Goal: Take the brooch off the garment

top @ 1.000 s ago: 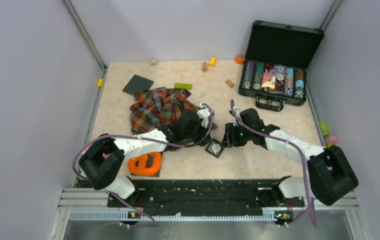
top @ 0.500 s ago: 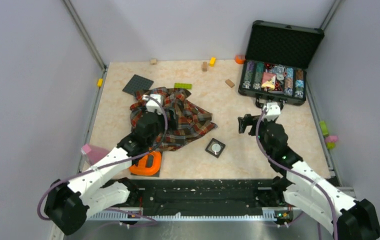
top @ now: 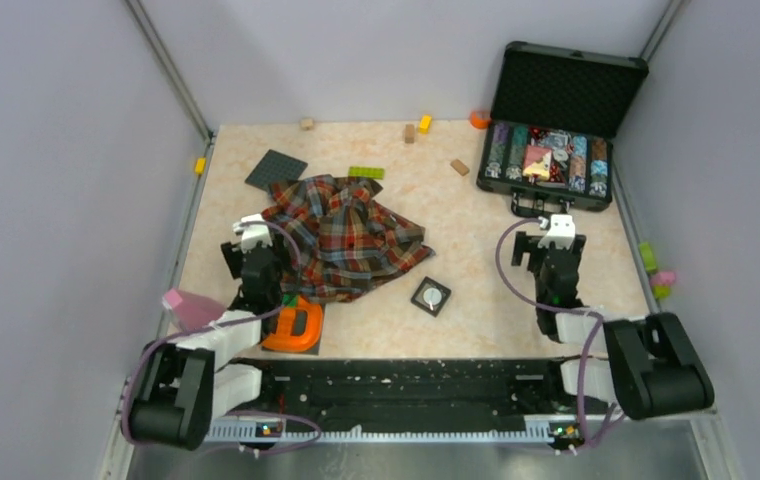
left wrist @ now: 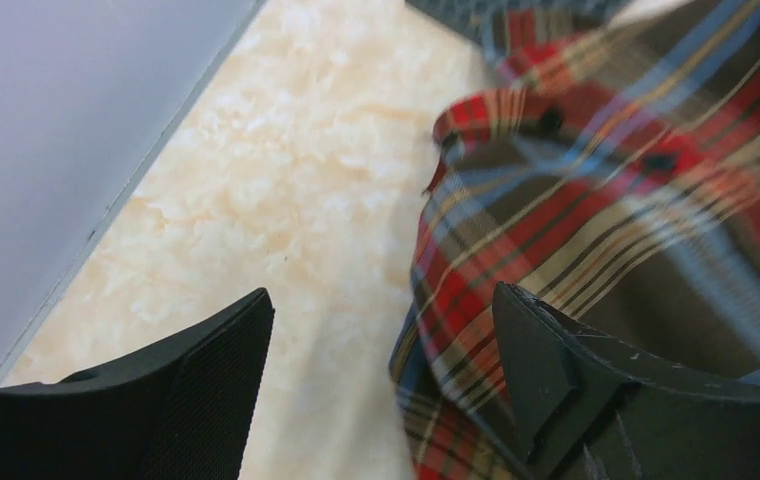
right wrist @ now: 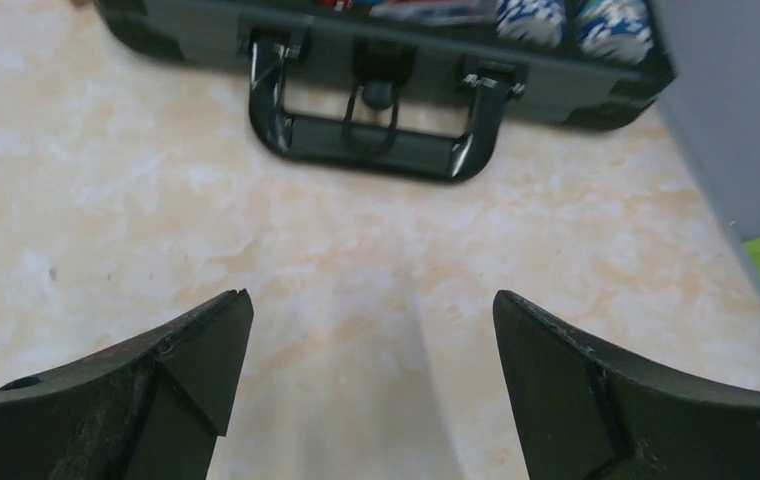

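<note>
The round silver brooch [top: 434,295] is laid in the black square tray [top: 418,297]. The left pincer [top: 253,246] and right pincer [top: 551,245] are held wide open, empty; the right is nearer the tray.

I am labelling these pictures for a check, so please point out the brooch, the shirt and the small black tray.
brooch [top: 434,296]: top view, centre of the disc.
shirt [top: 346,240]: top view, middle of the cloth.
tray [top: 419,298]: top view, its left corner beside the disc.

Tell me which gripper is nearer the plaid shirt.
Left. The left gripper is open at the left edge of the shirt; the right gripper is across the table, by the chip case.
</note>
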Motion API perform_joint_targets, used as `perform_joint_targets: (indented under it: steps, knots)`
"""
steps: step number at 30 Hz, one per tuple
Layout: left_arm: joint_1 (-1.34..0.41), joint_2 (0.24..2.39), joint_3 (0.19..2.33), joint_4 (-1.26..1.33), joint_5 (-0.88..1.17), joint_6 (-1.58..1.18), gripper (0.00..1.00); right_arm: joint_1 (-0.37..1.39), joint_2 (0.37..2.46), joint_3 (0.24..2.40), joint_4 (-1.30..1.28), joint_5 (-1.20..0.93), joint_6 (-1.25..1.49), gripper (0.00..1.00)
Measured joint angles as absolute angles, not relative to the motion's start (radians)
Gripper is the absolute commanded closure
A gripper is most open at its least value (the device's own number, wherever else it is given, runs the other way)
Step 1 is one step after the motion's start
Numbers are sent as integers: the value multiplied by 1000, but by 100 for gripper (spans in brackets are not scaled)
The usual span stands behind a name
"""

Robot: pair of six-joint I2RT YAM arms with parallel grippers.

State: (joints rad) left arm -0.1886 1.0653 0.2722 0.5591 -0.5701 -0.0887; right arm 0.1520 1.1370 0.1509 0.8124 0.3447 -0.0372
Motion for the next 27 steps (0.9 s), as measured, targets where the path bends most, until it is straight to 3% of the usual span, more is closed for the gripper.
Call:
perform_joint_targets:
  steps: [7,12,14,15,16,27]
  knots:
    - [-78,1276,214,879,-399,-22,20,141,1462,138,1127,340,-41,2]
    - [-15,1379,252,933,-297,-28,21,134,1466,139,1196,348,-30,1]
    - [-12,1430,261,977,-270,-28,16,134,1466,138,1210,348,-30,1]
    - [-12,1453,263,994,-259,-27,5,134,1466,139,1217,348,-29,1]
    - [-12,1467,266,994,-249,-28,3,134,1466,138,1222,349,-28,1]
    - [-11,1478,268,1043,-223,-31,2,134,1466,139,1235,351,-25,1]
